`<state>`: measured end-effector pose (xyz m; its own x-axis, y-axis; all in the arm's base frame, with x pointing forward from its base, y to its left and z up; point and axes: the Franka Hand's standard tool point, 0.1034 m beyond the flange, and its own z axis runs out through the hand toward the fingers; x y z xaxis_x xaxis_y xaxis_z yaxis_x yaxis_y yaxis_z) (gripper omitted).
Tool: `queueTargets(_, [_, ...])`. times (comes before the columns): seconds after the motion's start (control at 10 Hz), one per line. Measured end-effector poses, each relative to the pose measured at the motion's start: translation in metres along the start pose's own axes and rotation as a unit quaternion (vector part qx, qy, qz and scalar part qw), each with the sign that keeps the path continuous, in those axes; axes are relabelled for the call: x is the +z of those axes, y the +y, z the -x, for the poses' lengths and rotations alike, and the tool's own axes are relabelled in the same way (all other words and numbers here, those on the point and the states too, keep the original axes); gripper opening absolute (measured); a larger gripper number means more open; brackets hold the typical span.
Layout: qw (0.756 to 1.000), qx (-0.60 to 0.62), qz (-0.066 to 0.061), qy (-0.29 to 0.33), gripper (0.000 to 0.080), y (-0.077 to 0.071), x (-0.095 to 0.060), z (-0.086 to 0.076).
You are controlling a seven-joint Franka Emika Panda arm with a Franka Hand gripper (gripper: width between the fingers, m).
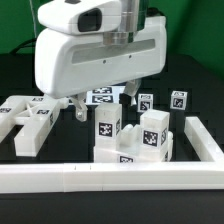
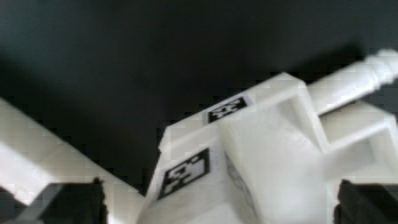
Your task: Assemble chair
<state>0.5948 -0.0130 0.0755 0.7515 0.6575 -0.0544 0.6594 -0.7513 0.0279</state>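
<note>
Several glossy white chair parts with black-and-white tags lie on the black table. A blocky tagged part [image 1: 110, 130] stands at the centre front, with another tagged block [image 1: 155, 138] beside it. My gripper [image 1: 103, 104] hangs just above and behind them, its fingers spread wide. In the wrist view the tagged part [image 2: 267, 140] fills the space between my two dark fingers [image 2: 71, 200], below my gripper [image 2: 217, 205]. I cannot see the jaws pressing on it. Flat chair pieces [image 1: 25, 120] lie at the exterior view's left.
The long white L-shaped rail [image 1: 110, 178] runs along the front and up the exterior view's right side. Small tagged parts [image 1: 178, 100] stand at the back right. The marker board [image 1: 100, 97] lies behind my fingers. A white bar [image 2: 32, 150] shows beside the part in the wrist view.
</note>
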Motion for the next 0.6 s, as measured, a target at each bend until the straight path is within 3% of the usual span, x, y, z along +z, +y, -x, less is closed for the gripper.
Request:
queueTargets(0.3, [0.999,-0.046,0.002,-0.002,0.0648,0.0002,0.0008,0.0013])
queueTargets(0.4, [0.999,-0.042,0.002,-0.002,0.0553,0.0004,0.0008,0.0015])
queueTargets(0.5, [0.999,-0.042,0.002,-0.002,0.0553,0.0005,0.0008,0.0016])
queueTargets(0.6, [0.999,-0.042,0.002,-0.003,0.0353,0.0005,0.0009,0.0018])
